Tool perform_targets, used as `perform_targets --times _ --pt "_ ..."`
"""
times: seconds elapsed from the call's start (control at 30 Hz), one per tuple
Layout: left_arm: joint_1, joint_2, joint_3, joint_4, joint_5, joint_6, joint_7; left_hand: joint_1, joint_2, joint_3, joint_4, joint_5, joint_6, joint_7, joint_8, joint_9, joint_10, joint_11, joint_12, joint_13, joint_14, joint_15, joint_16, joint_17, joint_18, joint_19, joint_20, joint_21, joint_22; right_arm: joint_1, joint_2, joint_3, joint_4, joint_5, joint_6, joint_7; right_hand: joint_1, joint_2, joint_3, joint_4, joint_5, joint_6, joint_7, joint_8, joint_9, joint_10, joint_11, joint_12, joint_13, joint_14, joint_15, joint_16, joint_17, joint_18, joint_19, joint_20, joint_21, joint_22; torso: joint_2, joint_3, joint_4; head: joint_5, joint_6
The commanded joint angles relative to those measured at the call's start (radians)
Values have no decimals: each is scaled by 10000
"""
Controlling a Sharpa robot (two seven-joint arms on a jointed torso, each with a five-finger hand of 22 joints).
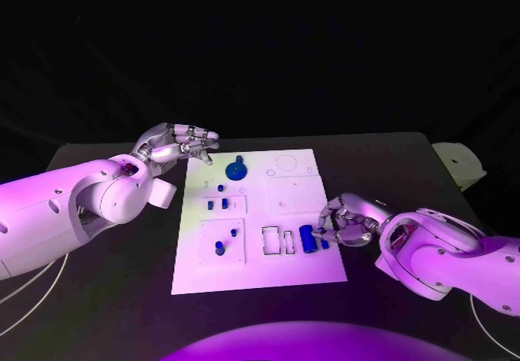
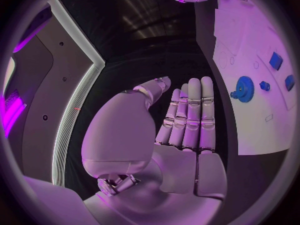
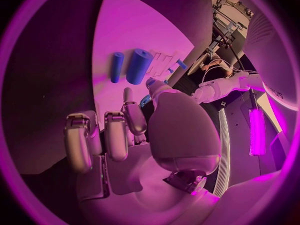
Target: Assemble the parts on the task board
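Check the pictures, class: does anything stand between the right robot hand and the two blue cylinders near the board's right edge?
Nothing visible does. The right robot hand sits at the task board's right edge, just beside the thick blue cylinder and the thin blue cylinder, with only bare board between them.

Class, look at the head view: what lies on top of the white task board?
On the task board lie small blue parts: a gear at the far end and a cylinder near the right hand. Anything beneath the board is covered.
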State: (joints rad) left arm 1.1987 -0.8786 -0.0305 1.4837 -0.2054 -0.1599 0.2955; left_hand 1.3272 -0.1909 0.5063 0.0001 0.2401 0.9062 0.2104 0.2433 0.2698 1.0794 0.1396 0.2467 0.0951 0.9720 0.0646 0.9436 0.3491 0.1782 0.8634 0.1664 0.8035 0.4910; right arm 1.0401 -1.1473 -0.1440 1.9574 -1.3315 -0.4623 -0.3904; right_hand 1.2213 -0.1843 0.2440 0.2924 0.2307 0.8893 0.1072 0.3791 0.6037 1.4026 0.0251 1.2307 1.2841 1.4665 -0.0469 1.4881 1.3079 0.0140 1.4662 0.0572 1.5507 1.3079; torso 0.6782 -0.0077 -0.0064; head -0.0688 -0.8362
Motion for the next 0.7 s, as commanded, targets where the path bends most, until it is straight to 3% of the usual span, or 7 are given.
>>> perform_targets --times 0.03,0.4,0.7 --pt "5 -10 6 52 49 126 33 -26 62 -41 54 30 -55 18 -28 -8 -83 10 19 12 -41 67 63 17 54 71 -9 -49 -22 -111 119 -8 -28 -250 277 -379 -95 47 -71 -7 29 4 -11 -62 7 5 -5 20 16 705 0 41 791 -107 1007 -17 43 2585 11 2 -31 -11 -26" --pt "5 -37 6 71 84 171 23 -52 69 -49 87 30 -67 24 -33 -9 -100 16 16 13 -49 74 67 20 52 90 -4 -88 -51 -274 452 -9 -142 -518 323 -521 -202 95 -169 -5 74 85 -35 -37 18 2 -22 42 65 712 -9 64 834 -123 1025 -18 117 2606 7 -6 -5 12 -23" --pt "5 -57 6 84 153 302 7 -54 80 -46 100 34 -71 25 -34 -9 -107 17 17 14 -54 75 70 21 53 101 -2 -111 -67 -324 722 -8 -259 -645 468 -818 -273 103 -240 -2 126 131 -49 -32 18 -7 -34 37 79 715 -18 76 855 -131 1035 -23 156 2617 20 -4 -23 52 -28"
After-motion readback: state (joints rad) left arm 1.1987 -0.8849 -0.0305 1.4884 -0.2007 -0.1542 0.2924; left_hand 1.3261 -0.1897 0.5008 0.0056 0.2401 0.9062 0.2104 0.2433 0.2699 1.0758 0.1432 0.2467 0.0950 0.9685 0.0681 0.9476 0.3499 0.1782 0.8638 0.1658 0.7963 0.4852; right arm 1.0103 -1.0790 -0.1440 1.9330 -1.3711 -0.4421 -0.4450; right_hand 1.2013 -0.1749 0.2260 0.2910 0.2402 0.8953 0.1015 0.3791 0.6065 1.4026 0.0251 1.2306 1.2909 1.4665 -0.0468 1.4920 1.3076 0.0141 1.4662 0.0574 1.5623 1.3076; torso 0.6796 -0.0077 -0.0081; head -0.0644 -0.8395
